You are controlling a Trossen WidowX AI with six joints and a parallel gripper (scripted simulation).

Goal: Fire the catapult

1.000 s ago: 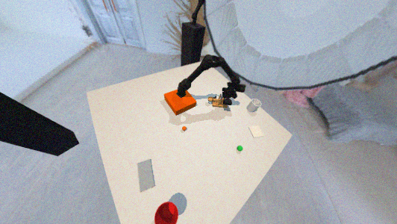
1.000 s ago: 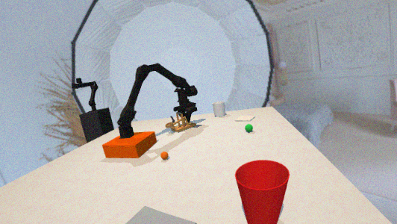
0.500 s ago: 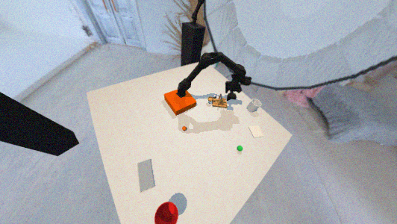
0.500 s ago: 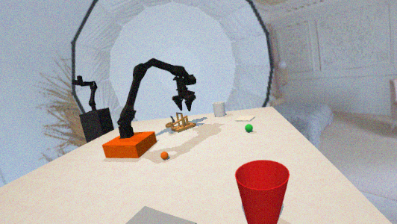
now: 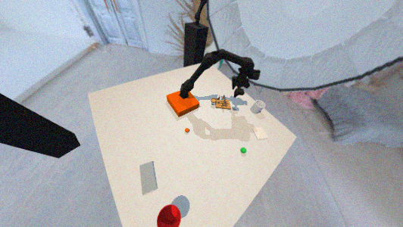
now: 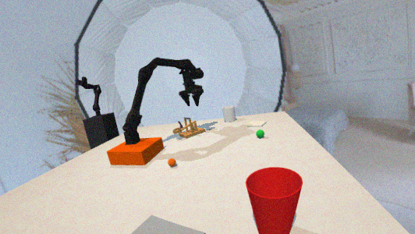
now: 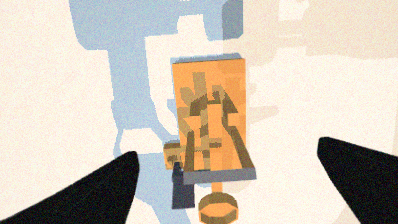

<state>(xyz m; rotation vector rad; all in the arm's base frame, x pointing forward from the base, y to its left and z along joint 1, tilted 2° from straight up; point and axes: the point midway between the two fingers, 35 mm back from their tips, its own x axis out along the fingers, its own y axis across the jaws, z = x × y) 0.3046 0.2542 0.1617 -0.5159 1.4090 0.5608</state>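
Note:
The wooden catapult (image 5: 223, 105) (image 6: 192, 132) (image 7: 235, 70) stands upright on the table. Its throwing cup (image 7: 218, 212) points toward the arm's base, and no ball shows in it. The white mug (image 5: 257, 107) (image 6: 228, 114) stands upright beyond the catapult's other end, roughly in line with it. An orange ball (image 5: 187, 130) (image 6: 172, 162) lies near the arm's base block. A green ball (image 5: 243, 150) (image 6: 260, 133) lies farther out. My gripper (image 5: 238, 94) (image 6: 193, 104) (image 7: 228, 152) is wide open and empty, above the catapult and clear of it.
The orange base block (image 5: 182, 104) (image 6: 133, 154) carries the arm. A pale flat tile (image 5: 260, 133) (image 6: 256, 123) lies between the mug and the green ball. A grey plate (image 5: 148, 178) (image 6: 168, 227) and a red cup (image 5: 169, 217) (image 6: 274, 207) are far from the catapult.

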